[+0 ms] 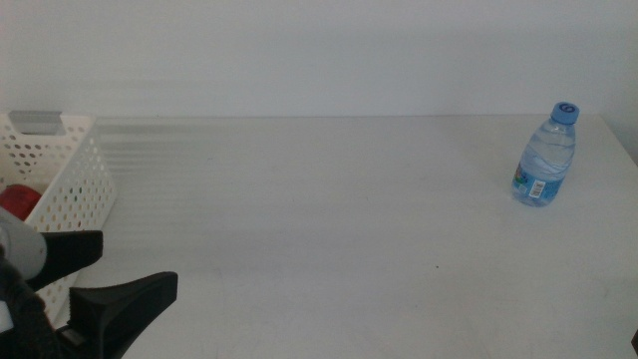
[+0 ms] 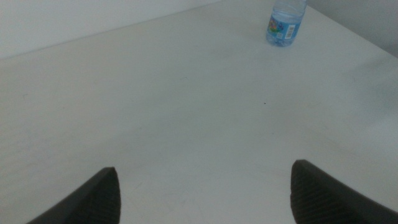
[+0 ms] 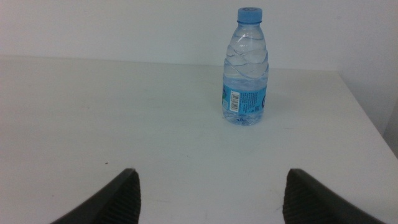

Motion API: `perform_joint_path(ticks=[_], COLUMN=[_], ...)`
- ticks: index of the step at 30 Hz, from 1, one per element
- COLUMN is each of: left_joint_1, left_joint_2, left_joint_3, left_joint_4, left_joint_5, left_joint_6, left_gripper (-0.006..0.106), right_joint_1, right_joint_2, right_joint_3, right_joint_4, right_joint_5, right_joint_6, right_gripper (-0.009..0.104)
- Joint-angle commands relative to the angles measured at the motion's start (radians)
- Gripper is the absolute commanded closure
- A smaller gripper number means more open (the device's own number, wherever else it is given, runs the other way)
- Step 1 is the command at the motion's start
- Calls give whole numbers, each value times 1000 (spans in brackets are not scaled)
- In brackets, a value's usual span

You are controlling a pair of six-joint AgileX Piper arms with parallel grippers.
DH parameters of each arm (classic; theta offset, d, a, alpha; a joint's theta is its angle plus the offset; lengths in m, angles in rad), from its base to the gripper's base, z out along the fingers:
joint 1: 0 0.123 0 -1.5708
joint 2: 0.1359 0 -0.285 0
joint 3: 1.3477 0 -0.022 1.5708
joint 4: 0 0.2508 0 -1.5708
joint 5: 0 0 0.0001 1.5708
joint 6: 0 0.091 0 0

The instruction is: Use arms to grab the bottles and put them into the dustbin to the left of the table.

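1. A blue-capped water bottle (image 1: 544, 157) is standing upright on the white surface (image 1: 339, 219), far to the right, close to the right edge and well apart from everything else.
2. The bottle is holding clear liquid and wearing a blue label with a white barcode patch; in the right wrist view the bottle (image 3: 245, 67) is facing the camera with the barcode turned toward it.
3. The white basket (image 1: 62, 170) with round holes in its walls is sitting at the far left of the surface, with a grey handle slot showing at its far rim.
4. A red can (image 1: 18, 202) is lying inside the basket; only part of it is showing over the wall, so its pose cannot be told.
5. The left claw (image 1: 95, 281) is hanging at the near left corner, just beside the basket's near end, with its two dark jaws spread wide and gripping nothing.
6. In the left wrist view the left claw (image 2: 202, 199) is looking across bare surface toward the bottle (image 2: 286, 22), which is far off.
7. The right claw (image 3: 208, 199) is out of the middle view; its wrist view is showing its jaws spread apart and holding nothing, pointing at the bottle, which is standing well beyond them.
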Motion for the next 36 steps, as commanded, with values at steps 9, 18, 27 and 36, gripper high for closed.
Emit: perform_joint_path(ticks=[9,18,27,36], left_joint_1=[-4,-4,-4,-4], left_joint_2=[2,2,2,2], left_joint_3=[-28,-28,-28,-28], left_joint_4=[-1,-1,-1,-1], left_joint_5=[-74,-74,-74,-74], left_joint_6=[-10,-10,-10,-10], left_gripper=[10,10,10,10], right_joint_1=[-5,-5,-5,-5], right_joint_2=[139,529,877,1226], right_joint_3=[-183,-280,-278,-279], right_joint_4=[-62,-174,-174,-149], right_joint_5=[-57,-389,-727,-1099], right_joint_6=[-27,-59,-28,-30], right_gripper=[35,35,35,35])
